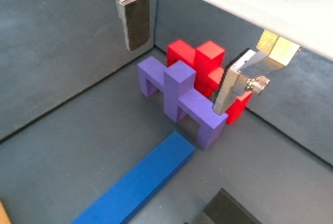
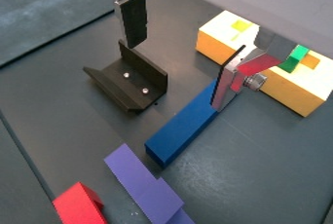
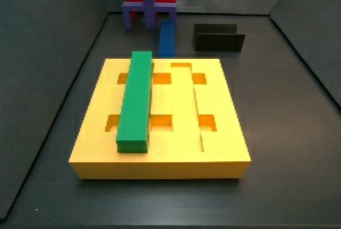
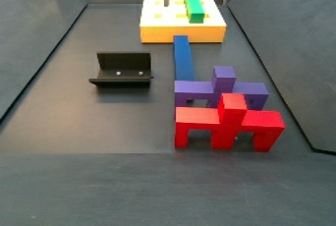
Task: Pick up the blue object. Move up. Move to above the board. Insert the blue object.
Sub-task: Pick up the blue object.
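1. Dark grey floor (image 3: 286,163) with low walls carries everything; it fills both side views.
2. Board (image 3: 213,138), a yellow-orange slab with lengthwise grooves and small cut-outs, lies flat at one end of the floor; a wrist view (image 2: 221,43) shows only its edge.
3. Green bar (image 3: 136,99) lies lengthwise in one of the board's grooves.
4. Blue bar (image 4: 183,57) lies flat on the floor between the board and the block pieces, one end near the board and the other just beside the purple block; it also shows in both wrist views (image 2: 189,126) (image 1: 136,184).
5. Purple and red block pieces stand on the floor at the end away from the board, purple one nearer the blue bar, red one behind it.
6. Fixture (image 4: 121,70), a dark L-shaped bracket, stands on the floor beside the blue bar, apart from it.
7. Pincer (image 2: 182,48) hangs above the blue bar's end near the purple block, fingers (image 2: 132,18) spread wide and holding nothing; the bar is untouched.
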Available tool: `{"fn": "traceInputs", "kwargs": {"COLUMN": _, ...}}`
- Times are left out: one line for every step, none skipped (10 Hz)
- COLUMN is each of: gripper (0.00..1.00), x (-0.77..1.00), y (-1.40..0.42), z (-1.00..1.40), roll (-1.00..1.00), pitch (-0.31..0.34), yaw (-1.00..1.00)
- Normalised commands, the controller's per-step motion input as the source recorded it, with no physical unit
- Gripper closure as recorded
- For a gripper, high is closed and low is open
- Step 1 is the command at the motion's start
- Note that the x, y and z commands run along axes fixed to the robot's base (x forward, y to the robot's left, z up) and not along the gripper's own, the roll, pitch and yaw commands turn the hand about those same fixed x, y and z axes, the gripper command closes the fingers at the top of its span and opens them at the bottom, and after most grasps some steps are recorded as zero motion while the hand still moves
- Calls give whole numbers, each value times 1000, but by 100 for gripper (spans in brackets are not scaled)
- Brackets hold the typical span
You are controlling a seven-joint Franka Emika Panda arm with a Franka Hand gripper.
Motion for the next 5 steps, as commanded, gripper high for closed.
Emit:
{"fn": "traceInputs", "kwargs": {"gripper": 0, "x": 0, "y": 3, "z": 0, "roll": -4, "pitch": 0, "yaw": 0}}
{"fn": "traceInputs", "kwargs": {"gripper": 0, "x": 166, "y": 0, "z": -69, "roll": 0, "pitch": 0, "yaw": 0}}
{"fn": "traceInputs", "kwargs": {"gripper": 0, "x": 577, "y": -474, "z": -983, "roll": 0, "pitch": -153, "yaw": 0}}
{"fn": "traceInputs", "kwargs": {"gripper": 0, "x": 657, "y": -611, "z": -1000, "roll": 0, "pitch": -126, "yaw": 0}}
{"fn": "traceInputs", "kwargs": {"gripper": 0, "x": 574, "y": -909, "z": -871, "roll": 63, "pitch": -119, "yaw": 0}}
